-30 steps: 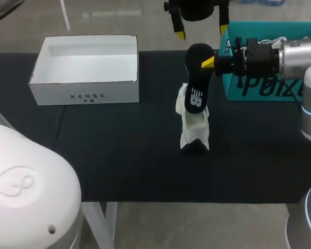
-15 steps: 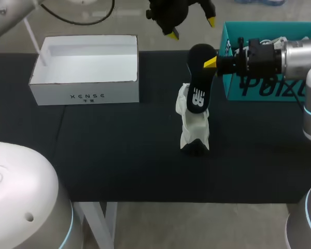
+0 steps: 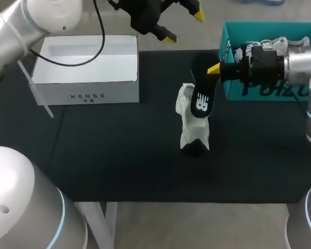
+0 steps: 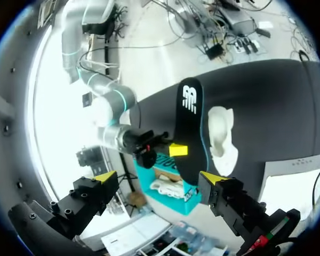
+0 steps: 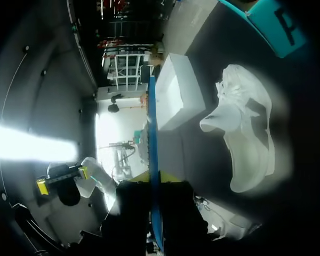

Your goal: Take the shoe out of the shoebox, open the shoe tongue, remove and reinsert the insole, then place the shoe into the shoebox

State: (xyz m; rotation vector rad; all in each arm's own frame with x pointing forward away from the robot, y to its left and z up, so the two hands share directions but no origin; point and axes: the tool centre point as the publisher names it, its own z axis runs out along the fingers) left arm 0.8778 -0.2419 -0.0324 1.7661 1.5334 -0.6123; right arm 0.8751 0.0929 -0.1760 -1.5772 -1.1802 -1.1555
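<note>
Above shoe (image 3: 193, 129), logoed insole (image 3: 202, 96), apparently in right hand (image 3: 210, 69)

Dark lettering on front of white box (image 3: 84, 96), white logo on black insole (image 3: 201, 89), large dark letters on teal box (image 3: 259, 92)

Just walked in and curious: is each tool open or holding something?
Left tool: open, holding nothing.
Right tool: closed on the black insole.
</note>
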